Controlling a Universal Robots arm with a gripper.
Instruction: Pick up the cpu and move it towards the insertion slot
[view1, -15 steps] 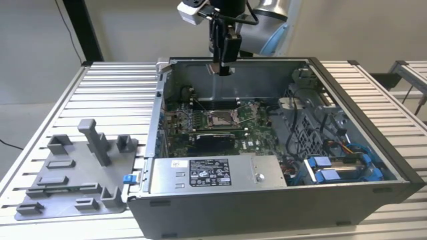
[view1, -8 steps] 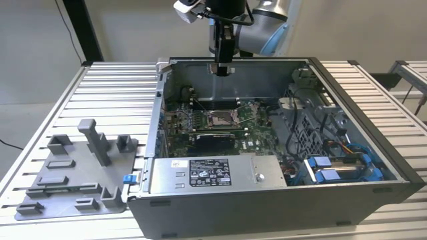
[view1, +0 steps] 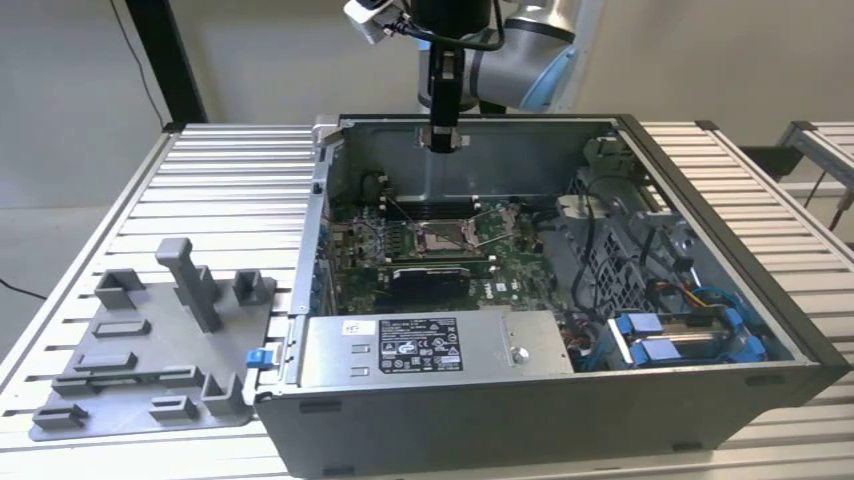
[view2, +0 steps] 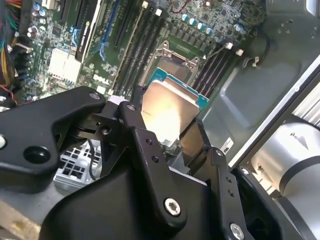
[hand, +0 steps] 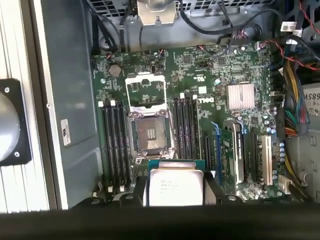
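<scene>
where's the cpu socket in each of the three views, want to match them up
Exterior view: the insertion slot sits mid-board inside the open case, below the gripper.
First wrist view: the slot lies just beyond the held cpu.
Second wrist view: the slot lies just past the cpu, partly covered by it.
Shared landmark: the memory slots beside the socket.

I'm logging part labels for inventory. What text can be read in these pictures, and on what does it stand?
On the silver box, the white label: print too small to read.
On the cpu, held in the gripper: faint marks, unreadable.
On the case wall, a sticker: blurred.
No text can be quoted.
</scene>
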